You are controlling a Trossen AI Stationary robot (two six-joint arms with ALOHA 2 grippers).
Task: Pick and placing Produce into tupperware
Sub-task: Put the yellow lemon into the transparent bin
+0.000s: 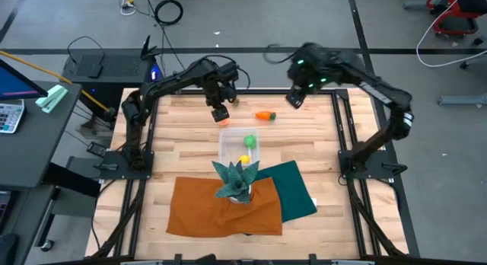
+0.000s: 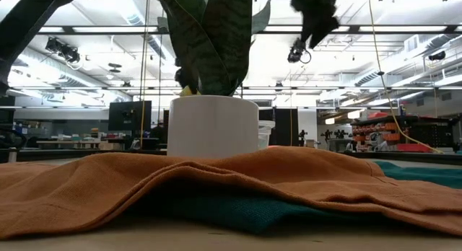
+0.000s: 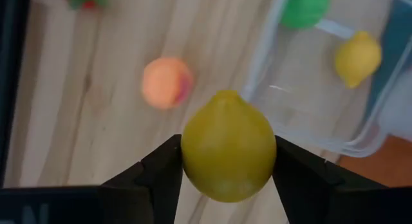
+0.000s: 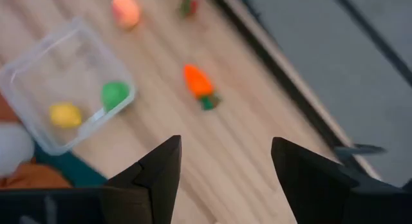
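Your left gripper (image 3: 226, 161) is clamped on a yellow-green lemon-shaped fruit (image 3: 228, 146), one dark finger pressing each side of it. In the high view that gripper (image 1: 220, 113) hangs over the wooden table (image 1: 175, 135) just at 12 o'clock of the clear container (image 1: 238, 147), with the fruit itself hidden under the fingers.

Inside the container you have two pieces already: a green round one (image 1: 250, 142) toward the 12 o'clock end and a small yellow lemon (image 1: 244, 160) at 6 o'clock of it. The left wrist view shows the same pair, green (image 3: 304, 8) and yellow (image 3: 357, 56), behind the container's clear wall (image 3: 360, 137).

Loose produce on the bare wood: the orange carrot (image 1: 263, 116) lies at about 1 o'clock of the container, well apart from it. A peach-coloured fruit (image 4: 126, 9) and a small red piece (image 4: 188, 4) lie farther back on the table; in the high view your left arm covers most of them.

Your right gripper (image 4: 225, 167) has its fingers spread wide with nothing between them. It (image 1: 296, 99) hovers near the table's back edge, at about 2 o'clock of the carrot (image 4: 197, 83).

At 6 o'clock of the container stands the teal spiky plant (image 1: 235, 177) in a white pot (image 2: 212, 125), on an orange cloth (image 1: 221, 208) that overlaps a teal cloth (image 1: 295, 190).
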